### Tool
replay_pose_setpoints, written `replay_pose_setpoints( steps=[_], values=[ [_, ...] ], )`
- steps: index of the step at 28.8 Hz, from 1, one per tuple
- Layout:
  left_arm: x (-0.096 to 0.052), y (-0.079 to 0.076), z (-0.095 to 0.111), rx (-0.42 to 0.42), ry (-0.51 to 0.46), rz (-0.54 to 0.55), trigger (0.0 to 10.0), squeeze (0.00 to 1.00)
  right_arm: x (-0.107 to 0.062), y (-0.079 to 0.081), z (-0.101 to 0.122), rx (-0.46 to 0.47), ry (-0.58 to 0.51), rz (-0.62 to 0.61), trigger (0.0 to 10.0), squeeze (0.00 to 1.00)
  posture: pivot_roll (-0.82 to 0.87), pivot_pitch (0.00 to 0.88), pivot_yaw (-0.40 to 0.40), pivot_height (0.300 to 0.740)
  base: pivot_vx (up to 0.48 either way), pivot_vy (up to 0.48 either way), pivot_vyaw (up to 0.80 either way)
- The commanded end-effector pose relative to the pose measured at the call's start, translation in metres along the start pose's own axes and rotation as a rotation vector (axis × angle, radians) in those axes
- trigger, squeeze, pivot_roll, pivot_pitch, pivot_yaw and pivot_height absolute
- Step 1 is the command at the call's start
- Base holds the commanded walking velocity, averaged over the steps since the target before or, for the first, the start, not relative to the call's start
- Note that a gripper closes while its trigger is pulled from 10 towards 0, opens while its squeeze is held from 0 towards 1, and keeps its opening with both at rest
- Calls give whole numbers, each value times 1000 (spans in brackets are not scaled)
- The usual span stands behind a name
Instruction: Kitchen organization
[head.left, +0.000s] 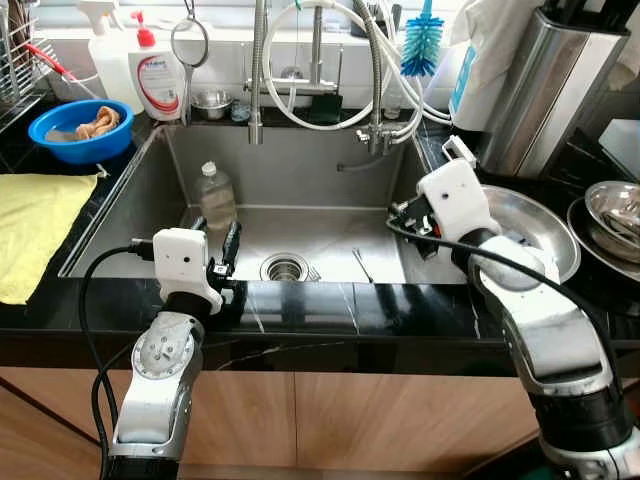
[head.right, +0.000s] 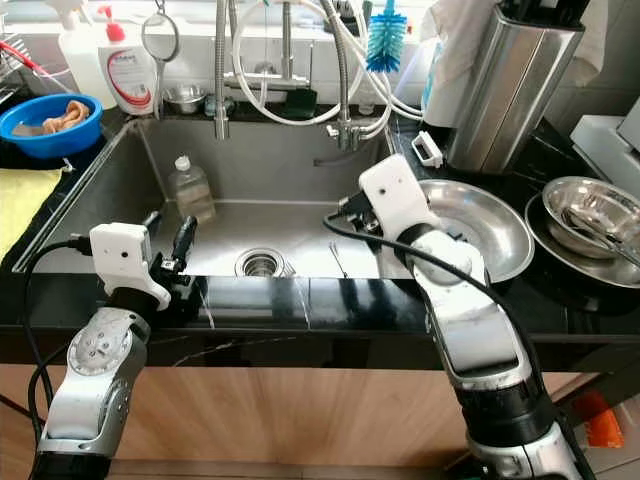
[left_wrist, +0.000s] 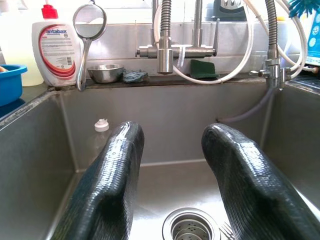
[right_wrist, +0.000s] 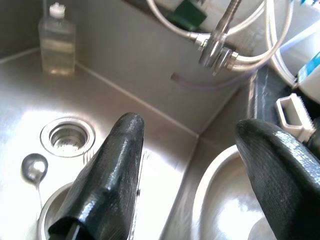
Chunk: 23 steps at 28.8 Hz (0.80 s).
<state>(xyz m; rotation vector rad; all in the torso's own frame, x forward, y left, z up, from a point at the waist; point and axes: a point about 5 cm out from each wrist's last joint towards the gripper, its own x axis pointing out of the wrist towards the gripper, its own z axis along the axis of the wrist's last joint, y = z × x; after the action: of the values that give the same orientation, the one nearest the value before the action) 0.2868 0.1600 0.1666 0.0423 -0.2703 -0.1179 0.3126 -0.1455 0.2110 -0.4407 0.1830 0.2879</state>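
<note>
Jaws: both grippers spread, holding nothing.
Left gripper (left_wrist: 172, 175): over the sink's front edge.
Sink (head.left: 330, 170): steel, one drain (head.left: 285, 267).
Bottle (head.left: 215, 195): one, clear, white cap, upright at the left wall (near the back).
Fork (head.left: 361, 264): one, right of drain.
Right gripper (right_wrist: 200, 175): over the sink's right edge, beside one steel plate (head.left: 545, 225).

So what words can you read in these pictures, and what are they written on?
"antabax": on the white soap bottle with the red cap, at the back left of the sink; the first letter may be cut off.
The small print under it is too tiny to read.
The blue-and-white pack by the knife block has a label, but it is too blurred to read.
Nothing else has words.
</note>
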Motion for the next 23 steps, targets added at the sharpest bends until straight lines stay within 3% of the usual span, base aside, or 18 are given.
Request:
replay_pose_setpoints(
  steps=[1,5,23],
  values=[
    [1,-2,0,-2,2,-16,10000,0,-4,2,-1,13,19,-6,10000,0,-109,0,-40,706,0,0,0],
    [0,-1,-1,-4,9,-17,10000,0,-5,3,-10,95,71,-11,10000,0,-112,0,-38,706,0,0,0],
    [0,-4,-4,-12,22,-35,10000,0,-7,-4,-30,112,176,-98,10000,0,-112,3,-40,706,0,0,0]
  ],
)
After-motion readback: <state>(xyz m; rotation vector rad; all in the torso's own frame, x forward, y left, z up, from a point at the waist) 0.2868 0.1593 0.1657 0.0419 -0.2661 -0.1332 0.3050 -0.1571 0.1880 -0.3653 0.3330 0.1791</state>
